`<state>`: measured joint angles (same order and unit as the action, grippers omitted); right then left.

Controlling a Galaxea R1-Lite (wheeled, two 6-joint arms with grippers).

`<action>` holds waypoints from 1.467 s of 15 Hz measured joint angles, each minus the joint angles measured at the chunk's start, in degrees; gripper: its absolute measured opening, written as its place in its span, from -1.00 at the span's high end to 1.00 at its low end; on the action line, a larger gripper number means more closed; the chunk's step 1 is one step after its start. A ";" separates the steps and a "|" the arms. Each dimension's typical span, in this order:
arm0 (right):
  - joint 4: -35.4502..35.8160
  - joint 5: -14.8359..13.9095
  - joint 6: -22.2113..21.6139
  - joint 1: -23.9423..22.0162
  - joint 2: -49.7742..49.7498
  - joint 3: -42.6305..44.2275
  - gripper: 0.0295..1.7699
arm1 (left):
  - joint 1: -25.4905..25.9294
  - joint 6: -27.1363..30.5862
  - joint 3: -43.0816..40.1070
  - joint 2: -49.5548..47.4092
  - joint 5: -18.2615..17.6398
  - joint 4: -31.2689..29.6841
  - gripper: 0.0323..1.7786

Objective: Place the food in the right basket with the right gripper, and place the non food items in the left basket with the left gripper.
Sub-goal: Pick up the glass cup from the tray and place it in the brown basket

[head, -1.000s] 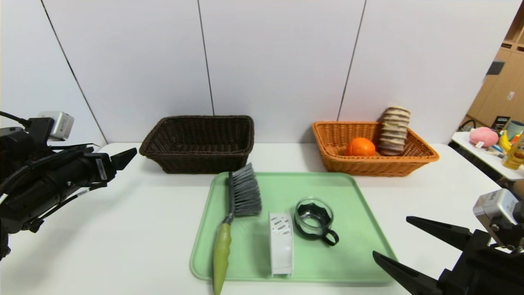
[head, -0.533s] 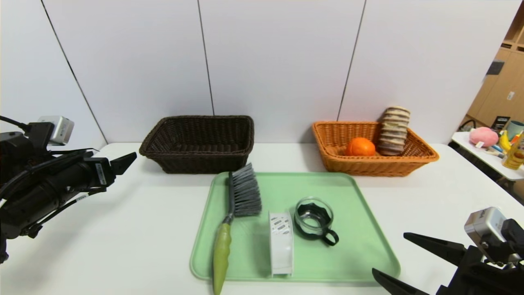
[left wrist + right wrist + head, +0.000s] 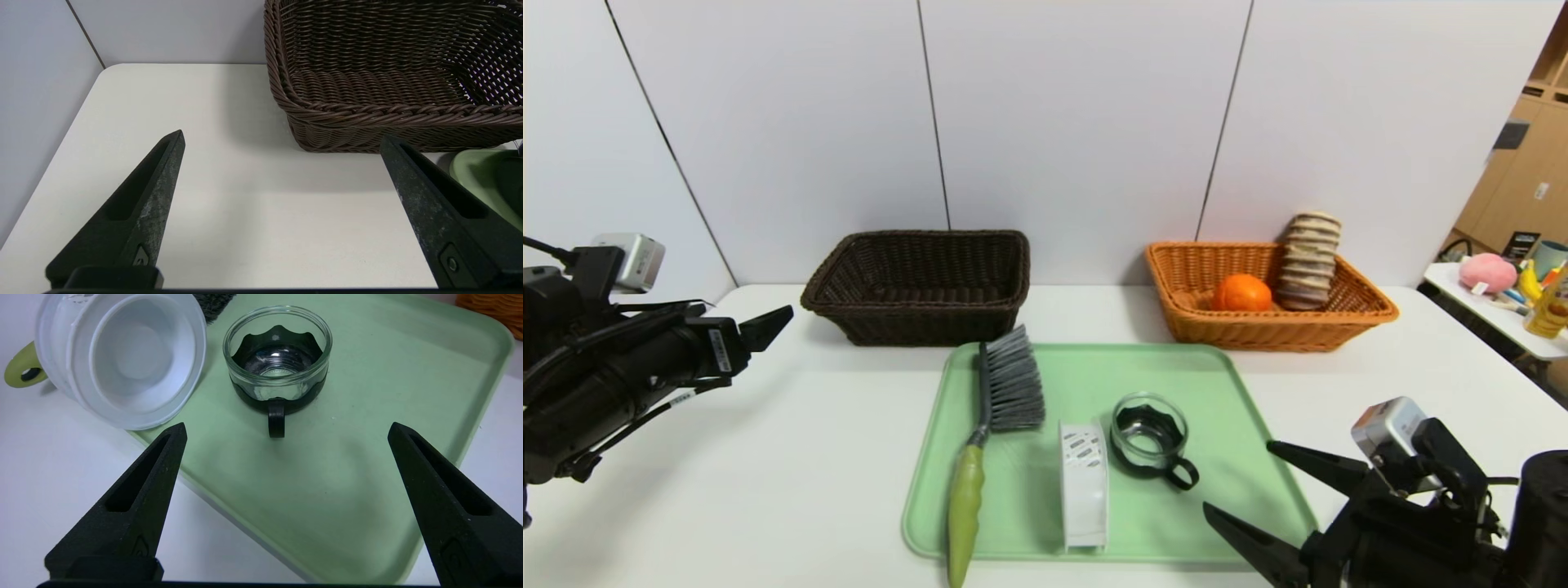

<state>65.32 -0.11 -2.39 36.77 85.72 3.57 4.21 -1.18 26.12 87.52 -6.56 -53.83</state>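
The food, an orange fruit (image 3: 1241,292) and a striped ridged roll (image 3: 1308,261), lies in the orange-tan right basket (image 3: 1258,333). The dark brown left basket (image 3: 915,325) (image 3: 388,81) holds nothing. On the green tray (image 3: 1241,392) (image 3: 388,375) lie the green-handled brush (image 3: 1011,384), the white spool (image 3: 1083,486) (image 3: 126,363) and the glass cup (image 3: 1149,433) (image 3: 278,355). My right gripper (image 3: 1239,477) (image 3: 287,425) hangs open over the tray's near right corner, facing the cup's handle. Left of the dark basket, my left gripper (image 3: 768,322) (image 3: 282,136) stays open above bare table.
The brush's handle end (image 3: 960,563) (image 3: 24,371) sticks out over the tray's near edge. A side table (image 3: 1494,314) with toys and bottles stands at the far right. White wall panels rise right behind both baskets.
My right gripper has swung left and forward, from beside the tray to over its near right corner. The left arm has only drifted slightly. Nothing on the tray moved.
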 joint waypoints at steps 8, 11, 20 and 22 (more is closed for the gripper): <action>21.83 -1.01 3.02 0.17 18.36 -3.50 -0.92 | 0.00 -0.29 0.17 0.62 0.09 0.01 -0.90; 21.86 -1.12 2.99 0.09 21.58 -2.26 -0.92 | 0.00 -0.38 0.22 0.93 0.09 0.00 -0.90; 21.86 -1.12 2.85 -0.22 26.89 5.66 -0.92 | 0.00 -0.39 0.17 1.16 0.11 0.00 -0.90; 21.86 -1.16 2.39 -0.22 27.64 6.90 -0.92 | 0.00 -0.41 0.09 1.26 0.09 0.01 -0.90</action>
<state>87.17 -1.27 0.00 36.55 113.36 10.47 4.21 -1.60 26.21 88.77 -6.47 -53.82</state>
